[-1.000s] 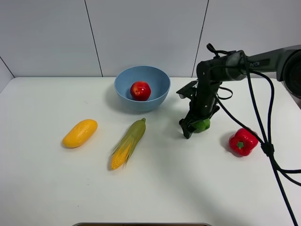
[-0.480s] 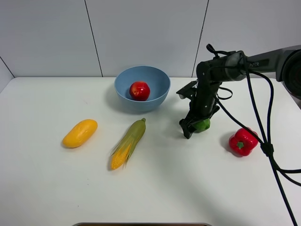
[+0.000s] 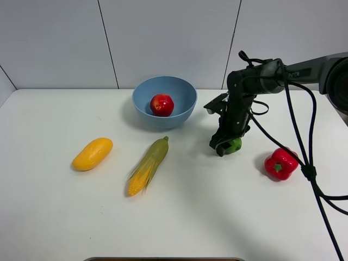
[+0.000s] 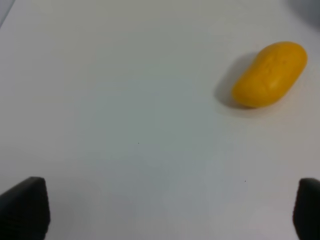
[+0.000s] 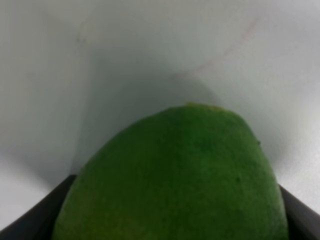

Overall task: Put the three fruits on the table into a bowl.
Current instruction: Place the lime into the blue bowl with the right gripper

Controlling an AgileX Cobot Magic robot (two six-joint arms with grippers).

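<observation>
Done: 1 of 3, pomegranate (image 3: 162, 104) lies in bowl (image 3: 187, 109), far centre
In hand: lime (image 3: 234, 145) on worktop (image 3: 217, 206) right of bowl, right jaws closed on it
Outstanding: mango (image 3: 92, 154) at left of worktop, left jaws open and empty

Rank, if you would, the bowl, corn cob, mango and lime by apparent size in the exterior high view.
Largest to smallest:
1. bowl
2. corn cob, longer than the mango though slimmer
3. mango
4. lime, partly covered yet clearly smallest
</observation>
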